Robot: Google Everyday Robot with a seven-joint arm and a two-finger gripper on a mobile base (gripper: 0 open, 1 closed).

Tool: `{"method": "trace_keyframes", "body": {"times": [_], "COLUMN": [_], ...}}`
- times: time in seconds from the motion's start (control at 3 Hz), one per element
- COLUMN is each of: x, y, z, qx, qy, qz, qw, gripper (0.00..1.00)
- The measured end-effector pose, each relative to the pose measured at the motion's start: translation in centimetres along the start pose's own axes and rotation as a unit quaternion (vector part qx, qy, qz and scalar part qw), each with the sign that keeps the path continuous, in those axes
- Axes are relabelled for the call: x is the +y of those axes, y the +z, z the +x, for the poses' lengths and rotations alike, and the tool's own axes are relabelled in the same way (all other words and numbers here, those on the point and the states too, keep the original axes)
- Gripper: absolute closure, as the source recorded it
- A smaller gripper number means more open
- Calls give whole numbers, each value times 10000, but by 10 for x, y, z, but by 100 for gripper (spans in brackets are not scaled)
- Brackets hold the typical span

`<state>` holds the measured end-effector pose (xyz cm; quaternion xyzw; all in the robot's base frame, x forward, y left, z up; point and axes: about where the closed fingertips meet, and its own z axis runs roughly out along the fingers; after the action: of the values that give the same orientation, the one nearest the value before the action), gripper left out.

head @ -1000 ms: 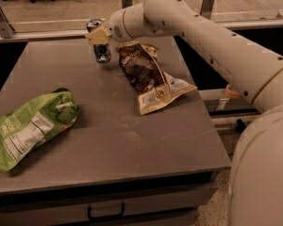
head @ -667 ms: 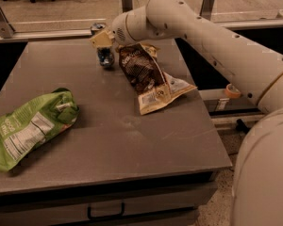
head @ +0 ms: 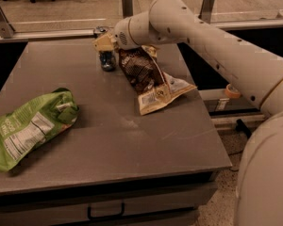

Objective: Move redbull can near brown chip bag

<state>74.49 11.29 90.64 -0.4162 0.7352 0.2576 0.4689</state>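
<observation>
Reaching in from the right, the white arm (head: 217, 46) holds the claw (head: 105, 44) over the far edge of the gray table (head: 132, 140). The claw is opening around the upper part of the can (head: 107, 61), with a tan finger (head: 104, 42) lying across the can's front. The can's blue-and-silver lower half shows just below the claw and its silver top shows just above and behind it. The can stands roughly upright, with its base at the tabletop; whether it rests on the surface or hangs a little above it cannot be told.

Just to the right of the claw lies the brown bag (head: 144, 72), its dark top end almost against the can. Its pale, crumpled bottom end stretches away from the claw toward the near right. Well apart from the claw, toward the near left, the green bag (head: 30, 126) lies flat at the table's left edge. Far below the claw, a dark drawer handle (head: 106, 212) sits in the table's front.
</observation>
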Motion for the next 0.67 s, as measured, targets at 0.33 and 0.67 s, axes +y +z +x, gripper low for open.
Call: {"method": "trace_keyframes", "body": {"times": [0.33,0.67], "x": [2,-1], "y": [0,-4], "z": [3,3], "qx": [-23,51], "qy": [43,9], "qz": [-33,10], "qw": [10000,10000], "gripper": [14,0]}}
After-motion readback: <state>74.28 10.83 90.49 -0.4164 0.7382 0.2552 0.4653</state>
